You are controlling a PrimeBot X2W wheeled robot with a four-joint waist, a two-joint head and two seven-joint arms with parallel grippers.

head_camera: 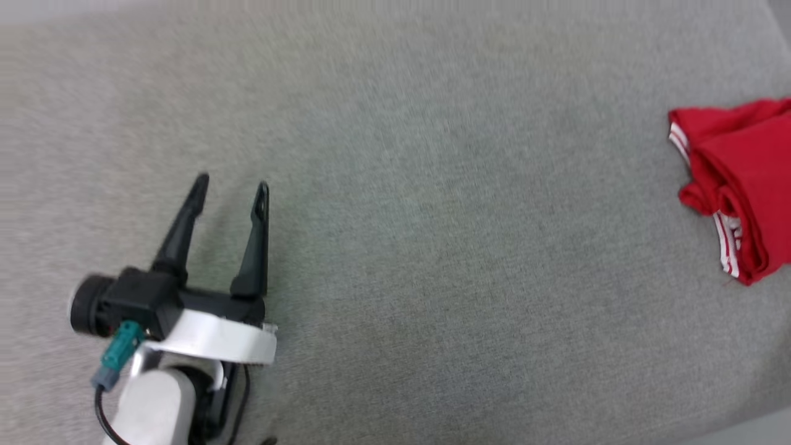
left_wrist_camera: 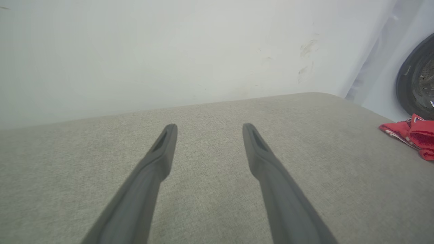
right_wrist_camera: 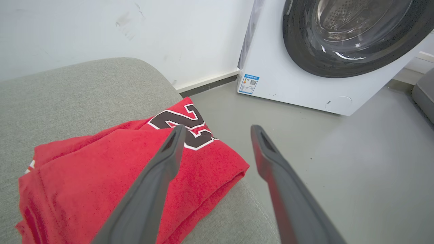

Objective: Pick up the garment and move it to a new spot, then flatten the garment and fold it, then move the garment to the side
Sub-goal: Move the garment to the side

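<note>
Red and folded at the grey cushion's (right_wrist_camera: 84, 88) corner, just beneath the right jaws and far right of the left jaws, leave the garment (right_wrist_camera: 101, 176) undisturbed: with both jaws spread wide and empty, lift straight up, snagging no cloth near the edge.

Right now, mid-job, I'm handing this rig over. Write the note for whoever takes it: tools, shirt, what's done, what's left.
Left tool: open, empty, over the bare grey cushion.
Right tool: open, holding nothing, poised over the garment.
Garment: folded red bundle at the cushion's right side, near its corner, with the washing machine beyond.
Done: folded and set aside, by the look of it.
Left: probably just draw both arms back and check that the fold is tidy.
</note>
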